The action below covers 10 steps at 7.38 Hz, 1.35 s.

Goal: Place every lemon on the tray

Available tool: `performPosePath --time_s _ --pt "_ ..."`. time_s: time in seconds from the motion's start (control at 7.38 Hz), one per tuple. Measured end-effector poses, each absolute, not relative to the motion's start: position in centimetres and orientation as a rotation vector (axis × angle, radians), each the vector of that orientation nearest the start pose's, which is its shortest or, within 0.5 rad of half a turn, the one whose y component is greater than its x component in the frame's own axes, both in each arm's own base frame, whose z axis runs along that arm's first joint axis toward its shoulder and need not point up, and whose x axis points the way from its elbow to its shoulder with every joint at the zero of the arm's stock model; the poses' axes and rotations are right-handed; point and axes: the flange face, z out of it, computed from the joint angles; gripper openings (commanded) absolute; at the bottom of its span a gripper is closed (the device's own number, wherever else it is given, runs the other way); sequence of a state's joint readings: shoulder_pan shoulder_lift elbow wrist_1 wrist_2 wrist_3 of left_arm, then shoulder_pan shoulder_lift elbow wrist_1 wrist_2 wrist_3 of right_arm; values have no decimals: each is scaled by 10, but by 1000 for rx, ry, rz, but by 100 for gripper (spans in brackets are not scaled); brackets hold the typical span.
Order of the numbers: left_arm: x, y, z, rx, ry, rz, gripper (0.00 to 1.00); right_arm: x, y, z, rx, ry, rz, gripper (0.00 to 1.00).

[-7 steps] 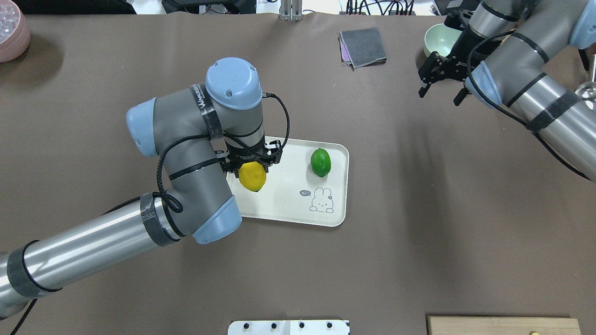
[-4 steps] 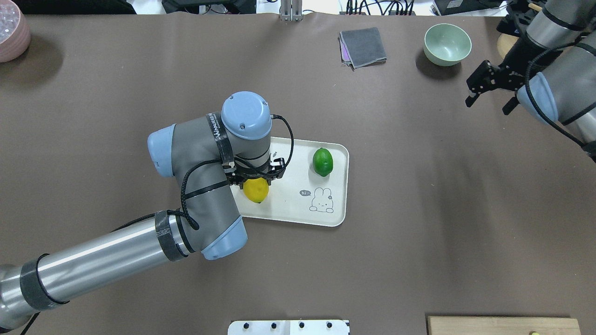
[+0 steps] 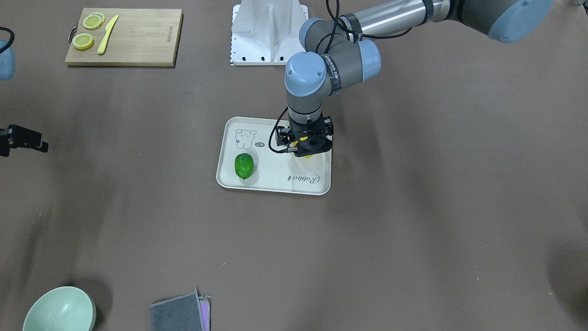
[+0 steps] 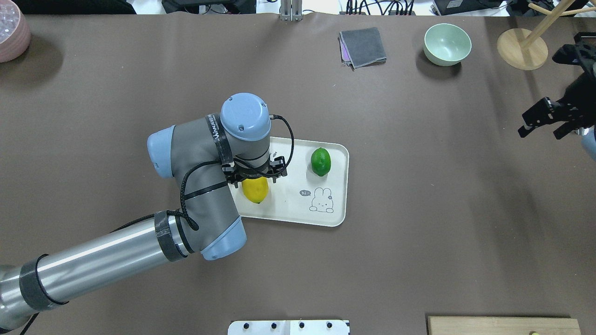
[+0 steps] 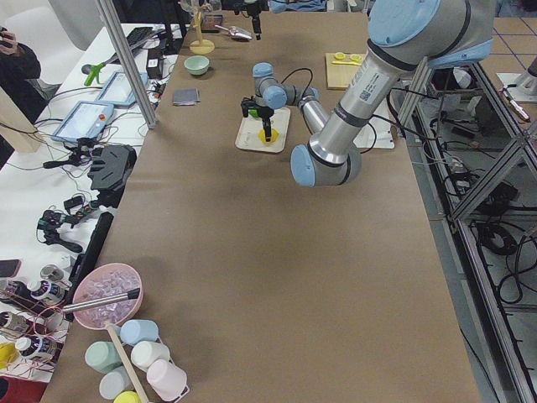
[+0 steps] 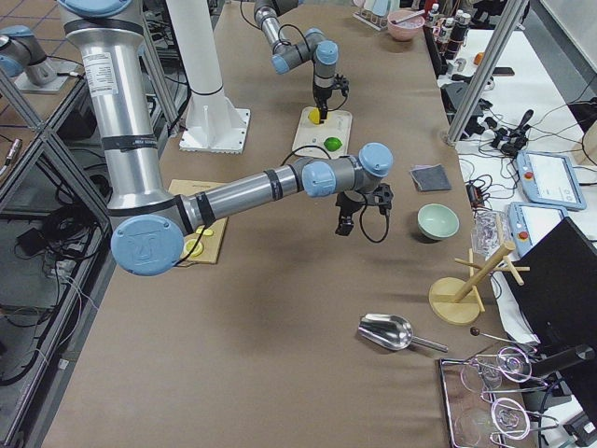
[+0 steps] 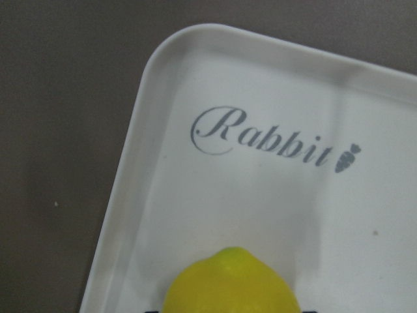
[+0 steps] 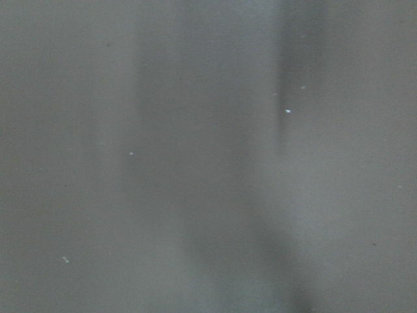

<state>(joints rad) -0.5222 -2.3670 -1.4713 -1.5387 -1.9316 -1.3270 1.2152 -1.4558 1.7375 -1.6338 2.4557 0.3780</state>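
The yellow lemon (image 4: 255, 190) is at the left part of the cream tray (image 4: 298, 211), under my left gripper (image 4: 255, 180), which is open. I cannot tell whether it touches the tray. In the front view only a sliver of the yellow lemon (image 3: 307, 156) shows under the left gripper (image 3: 307, 149). The left wrist view shows the lemon's tip (image 7: 231, 283) below the "Rabbit" lettering on the tray (image 7: 156, 98). The green lemon (image 4: 321, 162) lies on the tray's far right part. My right gripper (image 4: 541, 131) is open and empty at the table's right edge.
A green bowl (image 4: 447, 43), a folded grey cloth (image 4: 362, 46) and a wooden stand (image 4: 521, 49) are at the far side. A pink bowl (image 4: 11, 32) is far left. A cutting board (image 3: 124, 37) with lemon slices and a knife is near the robot base.
My left gripper came down toward the tray with the yellow lemon, then held nearly still. My right arm pulled away to the right, uncovering the bowl and the stand.
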Motion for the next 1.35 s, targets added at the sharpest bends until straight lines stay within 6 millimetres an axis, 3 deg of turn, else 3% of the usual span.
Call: performPosePath --time_s 0.27,0.41,0.68,0.95,1.35 --pt "582 -461 213 -70 753 -153 98 -90 -504 560 -89 -833 -14 99" --pt "567 -474 211 -72 762 -161 98 -65 -497 578 -77 -798 21 99" --pt "508 -511 228 -96 779 -153 98 -19 -492 598 -50 -761 80 99" --pt "424 -537 279 -81 759 -104 98 14 -489 610 -39 -752 133 99" --pt "265 -555 407 -83 733 -19 98 34 -487 625 -38 -766 148 99"
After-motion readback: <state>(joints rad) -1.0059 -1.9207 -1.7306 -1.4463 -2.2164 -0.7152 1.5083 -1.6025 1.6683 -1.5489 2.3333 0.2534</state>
